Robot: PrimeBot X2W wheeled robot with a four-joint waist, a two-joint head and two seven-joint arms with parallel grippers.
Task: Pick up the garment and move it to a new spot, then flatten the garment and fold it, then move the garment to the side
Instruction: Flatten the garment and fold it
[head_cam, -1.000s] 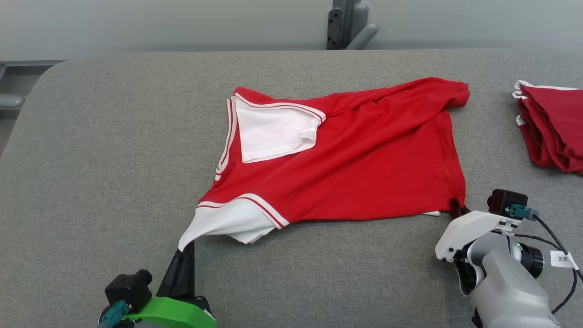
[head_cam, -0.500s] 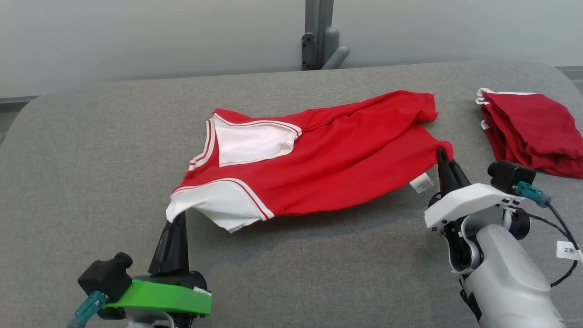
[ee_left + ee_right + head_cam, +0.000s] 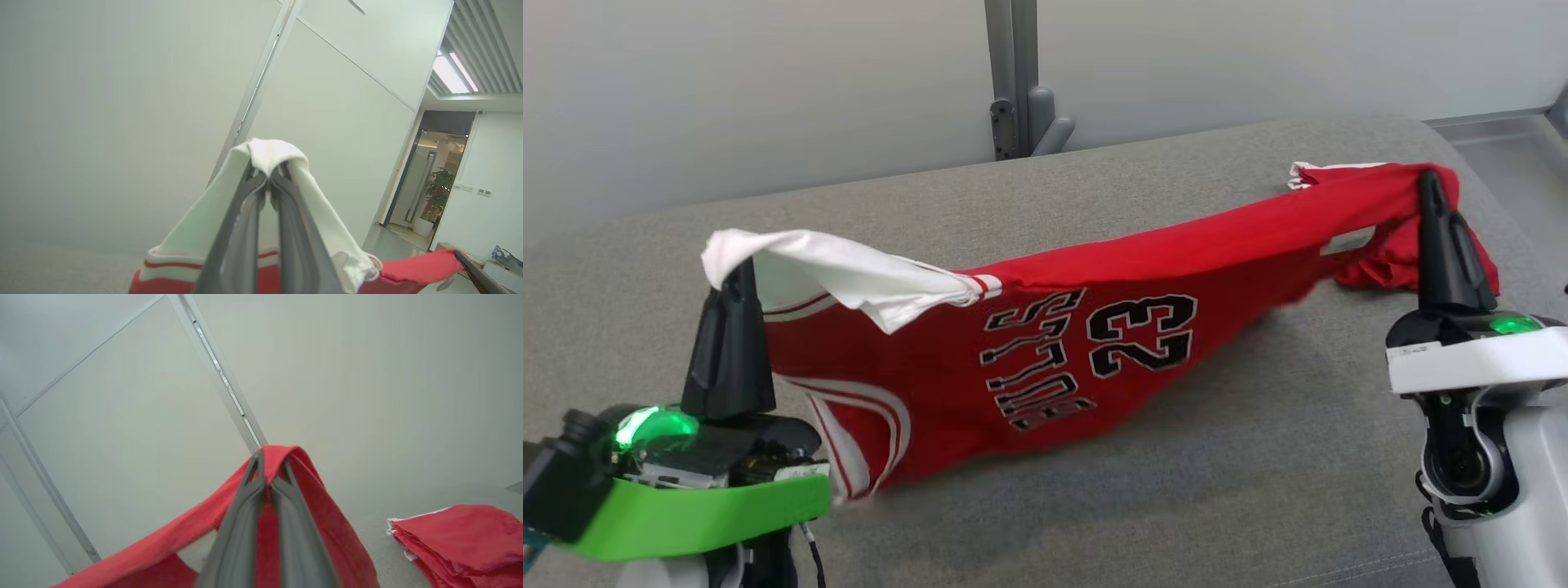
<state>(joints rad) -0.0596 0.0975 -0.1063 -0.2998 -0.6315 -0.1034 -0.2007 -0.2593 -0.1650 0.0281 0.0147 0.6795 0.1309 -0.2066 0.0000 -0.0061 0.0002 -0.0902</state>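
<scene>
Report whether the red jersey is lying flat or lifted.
Lifted. The jersey hangs stretched between the left hand, shut on its white end, and the right hand, shut on a red corner.

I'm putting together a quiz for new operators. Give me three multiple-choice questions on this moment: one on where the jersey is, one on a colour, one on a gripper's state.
1. Where is the jersey relative to the table?
A. Spread flat on it
B. Strung between the two grippers over it
C. Folded at its edge

2. What colour is the cloth that the left gripper pinches?
A. White
B. Red
C. Black

3. The right gripper is:
A. Wide open
B. Shut on the jersey's red edge
C. Shut on nothing

Answers:
1 B: each end of the jersey hangs from a gripper's tips and the middle sags between them.
2 A: white fabric drapes over its fingertips in the left wrist view.
3 B: its fingers meet with red cloth folded over them.
</scene>
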